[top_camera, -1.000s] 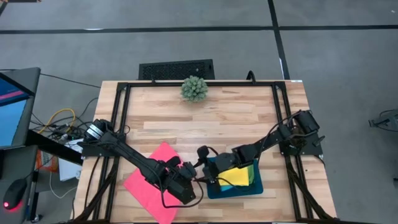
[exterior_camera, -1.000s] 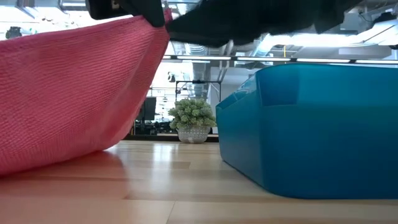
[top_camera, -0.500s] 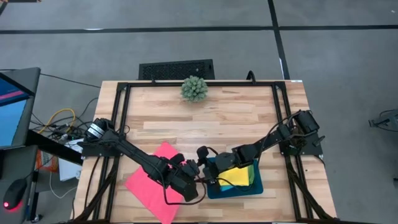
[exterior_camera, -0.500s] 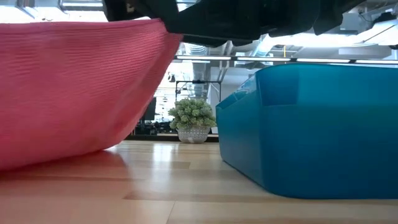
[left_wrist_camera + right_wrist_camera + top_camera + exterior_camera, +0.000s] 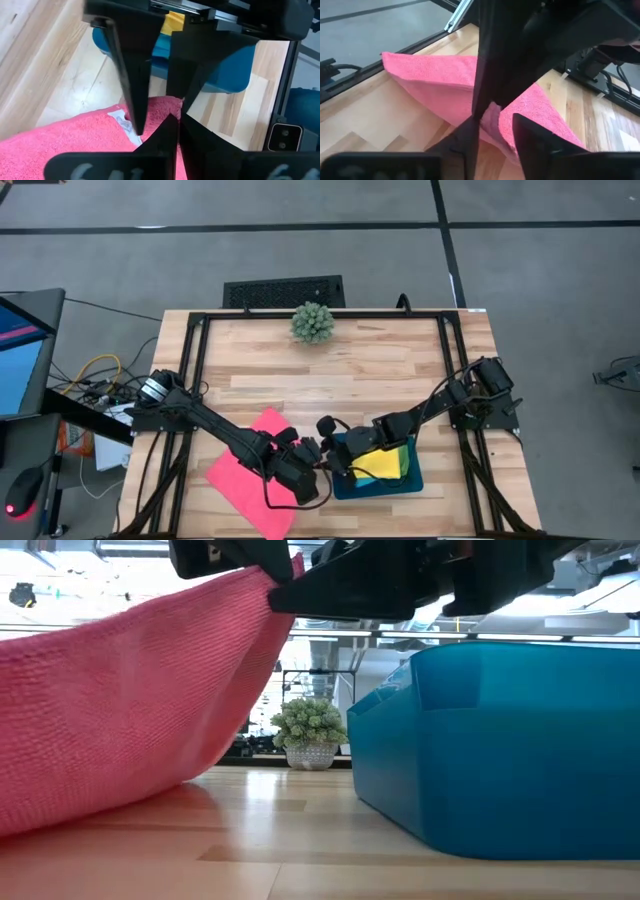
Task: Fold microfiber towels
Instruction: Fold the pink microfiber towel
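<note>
A hot pink towel [image 5: 245,470] lies at the table's near left, with one corner raised beside the teal tray [image 5: 345,486]. My left gripper [image 5: 176,117] is shut on that corner. My right gripper [image 5: 495,120] reaches over from the tray side. It is open, and its fingers stand close on either side of the same corner. Yellow [image 5: 378,461] and green [image 5: 405,454] towels lie in the tray, with a bit of blue below the yellow. In the low view the pink towel [image 5: 120,720] slopes from the grippers down to the tabletop. My left gripper pinches the pink towel's raised corner [image 5: 170,106] between its two fingers, coming slanting down from the table's left. The corner is lifted clear and the cloth slopes away from it, its far part resting on the wood. Whether my right gripper's fingers [image 5: 134,120] touch the towel, I cannot tell.
The teal tray [image 5: 500,750] stands right beside both grippers at the near middle. A spiky green ball plant [image 5: 312,323] sits at the far edge. Black frame rails run along the table's left, right and far sides. Bare wood spans the table's middle.
My right gripper's fingers have drawn closer together around the pink towel's raised corner. My left gripper keeps its hold, and the towel's upper edge now slopes down from that corner.
</note>
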Tool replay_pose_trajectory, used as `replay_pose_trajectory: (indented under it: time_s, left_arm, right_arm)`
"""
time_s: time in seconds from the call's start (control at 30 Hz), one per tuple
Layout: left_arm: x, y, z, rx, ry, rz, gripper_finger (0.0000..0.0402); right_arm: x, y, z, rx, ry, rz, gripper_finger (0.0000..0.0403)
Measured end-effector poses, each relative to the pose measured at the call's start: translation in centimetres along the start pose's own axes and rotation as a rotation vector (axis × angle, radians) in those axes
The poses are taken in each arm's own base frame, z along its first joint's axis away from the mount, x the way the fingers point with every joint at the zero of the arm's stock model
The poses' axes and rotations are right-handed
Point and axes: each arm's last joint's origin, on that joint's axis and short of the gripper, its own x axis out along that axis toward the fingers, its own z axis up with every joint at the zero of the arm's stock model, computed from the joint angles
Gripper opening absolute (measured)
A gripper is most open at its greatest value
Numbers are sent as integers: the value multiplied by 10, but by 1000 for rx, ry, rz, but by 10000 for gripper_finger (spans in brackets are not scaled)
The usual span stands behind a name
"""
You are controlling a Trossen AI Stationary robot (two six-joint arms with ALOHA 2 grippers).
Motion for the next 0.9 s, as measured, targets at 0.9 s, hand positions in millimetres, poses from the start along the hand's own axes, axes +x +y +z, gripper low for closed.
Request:
replay_pose_trajectory:
  time_s: [0.9]
  left_arm:
    - [-27,-39,-72,-253,63,3,118]
  right_arm:
    - [0,-6,-7,93,52,-14,14]
